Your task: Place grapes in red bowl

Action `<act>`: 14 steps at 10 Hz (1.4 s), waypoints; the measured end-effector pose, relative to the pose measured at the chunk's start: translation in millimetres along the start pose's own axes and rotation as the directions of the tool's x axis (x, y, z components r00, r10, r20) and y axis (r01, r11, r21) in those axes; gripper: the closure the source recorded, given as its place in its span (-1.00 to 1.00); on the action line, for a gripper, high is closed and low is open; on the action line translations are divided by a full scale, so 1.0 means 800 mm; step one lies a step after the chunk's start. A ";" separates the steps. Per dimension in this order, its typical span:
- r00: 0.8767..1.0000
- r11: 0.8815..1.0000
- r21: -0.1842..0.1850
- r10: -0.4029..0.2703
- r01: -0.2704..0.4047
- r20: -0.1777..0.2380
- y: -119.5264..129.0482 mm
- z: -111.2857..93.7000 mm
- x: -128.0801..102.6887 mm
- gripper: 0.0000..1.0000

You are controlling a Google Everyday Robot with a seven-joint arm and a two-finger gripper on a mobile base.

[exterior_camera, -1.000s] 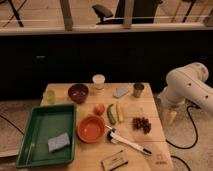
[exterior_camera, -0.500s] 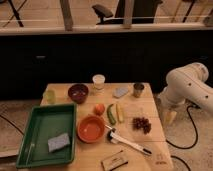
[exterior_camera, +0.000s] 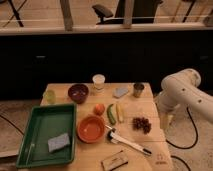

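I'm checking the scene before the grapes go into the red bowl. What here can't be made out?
Camera view only:
- Arm: cut off by the right frame edge; base unseen.
- Pincer: hangs open by the right edge of the table, near the grapes; its depth from that edge cannot be judged.
- Dark bowl and metal cup: contents too dark to tell.
- Flat box at the front: print too small.

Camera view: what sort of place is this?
Probably an office or lab test area: an office chair behind a railing, a wooden table staged with grapes, red bowl and green tray, the gripper hanging beside its right edge.
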State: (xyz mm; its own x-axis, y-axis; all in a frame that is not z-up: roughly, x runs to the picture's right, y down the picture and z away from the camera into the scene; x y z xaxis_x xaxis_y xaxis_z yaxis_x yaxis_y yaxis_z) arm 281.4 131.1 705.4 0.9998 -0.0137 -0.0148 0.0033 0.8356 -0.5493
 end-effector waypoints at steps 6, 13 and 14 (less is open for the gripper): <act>0.999 0.999 -0.006 -0.050 0.050 0.018 0.003 0.031 -0.013 -0.60; 0.992 0.993 -0.013 -0.114 0.115 0.046 0.007 0.066 -0.025 -0.60; 0.991 0.992 -0.013 -0.123 0.124 0.049 0.008 0.070 -0.026 -0.60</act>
State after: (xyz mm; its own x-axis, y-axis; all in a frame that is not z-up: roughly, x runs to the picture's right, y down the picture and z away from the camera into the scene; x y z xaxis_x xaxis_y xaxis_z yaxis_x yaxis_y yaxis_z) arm 262.1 167.5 748.9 0.9916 -0.0896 0.0933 0.1266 0.8203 -0.5577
